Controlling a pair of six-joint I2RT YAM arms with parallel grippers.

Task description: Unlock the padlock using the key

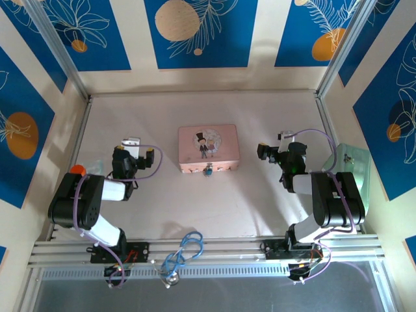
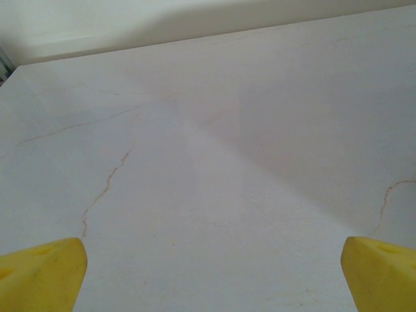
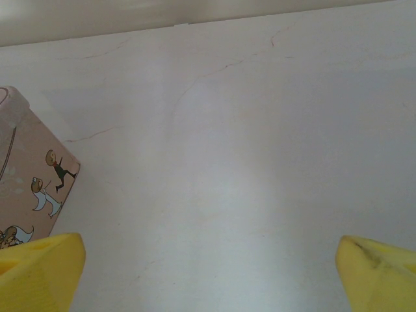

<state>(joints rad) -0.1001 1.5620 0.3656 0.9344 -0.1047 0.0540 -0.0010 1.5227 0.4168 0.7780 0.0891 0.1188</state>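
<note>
Top view: the left hand [image 1: 138, 149] is spread wide open, with the pink tin [image 1: 208, 146] off to its right. The tiny blue padlock [image 1: 208, 171] sits at the tin's near edge, between the two hands. The right hand [image 1: 275, 144] is open too.
Left wrist: yellow fingers [image 2: 39, 276] are far apart over the pale surface [image 2: 214, 162].
Right wrist: same deal, with a tin corner just past the left finger.

The table [image 2: 208, 162] is smooth, matt and hairline-veined; the fingertips [image 2: 39, 276] of the left pincer [image 2: 213, 266] look matt yellow plastic.
</note>
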